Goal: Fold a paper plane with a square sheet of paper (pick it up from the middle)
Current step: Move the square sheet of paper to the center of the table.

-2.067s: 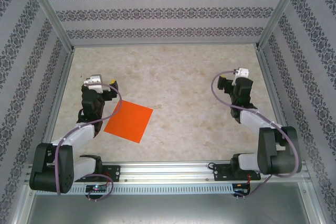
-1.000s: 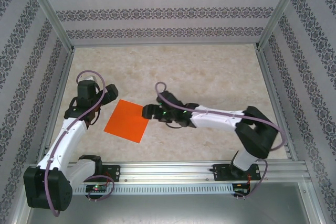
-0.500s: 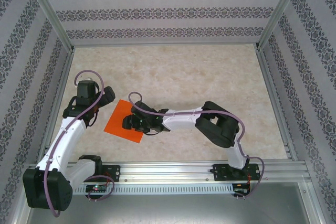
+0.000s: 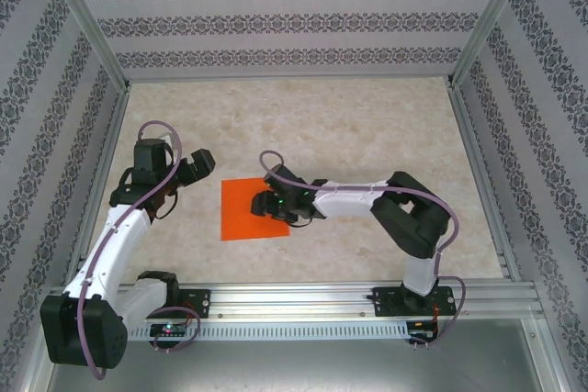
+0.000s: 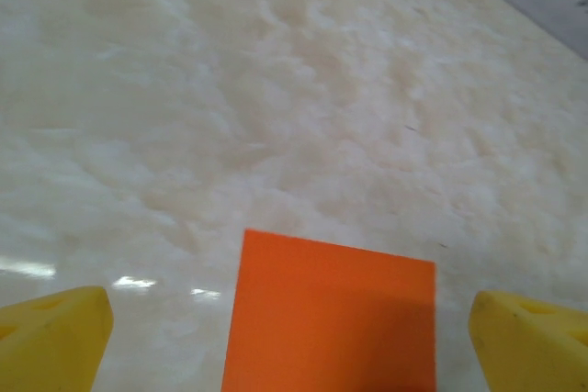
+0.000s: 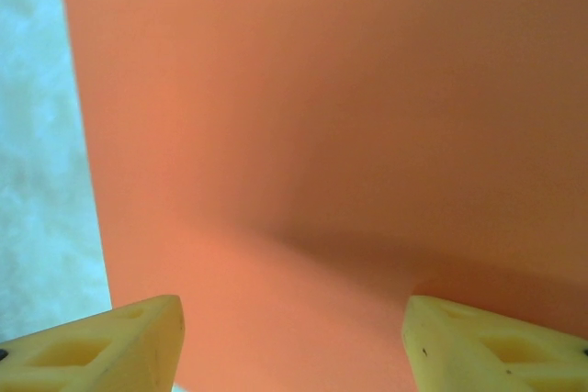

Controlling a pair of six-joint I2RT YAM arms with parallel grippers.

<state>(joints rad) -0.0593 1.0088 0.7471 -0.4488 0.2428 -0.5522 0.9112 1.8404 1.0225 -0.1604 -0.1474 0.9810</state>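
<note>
Currently: orange sheet flat and unfolded, both grippers open

Item 1, square sheet of paper (image 4: 248, 213): bright orange and unmarked. It lies flat on the marbled table (image 4: 367, 126), toward 7 o'clock from the table's centre in the top view. No crease or fold is visible.

Item 2, left gripper (image 4: 197, 164): stands off the sheet toward 10 o'clock, just beside its far-left corner and not touching it. Its jaws are spread wide and hold nothing. In the left wrist view, the yellow fingertips (image 5: 50, 337) sit at the lower corners, with the sheet's far edge between them.

Item 3, right gripper (image 4: 266, 204): sits over the sheet's 3 o'clock side, with the arm stretched across from the right. In the right wrist view, its yellow fingertips (image 6: 101, 346) stand apart with orange paper between and beyond them. Nothing is pinched, and whether the tips touch the paper cannot be told.
</note>
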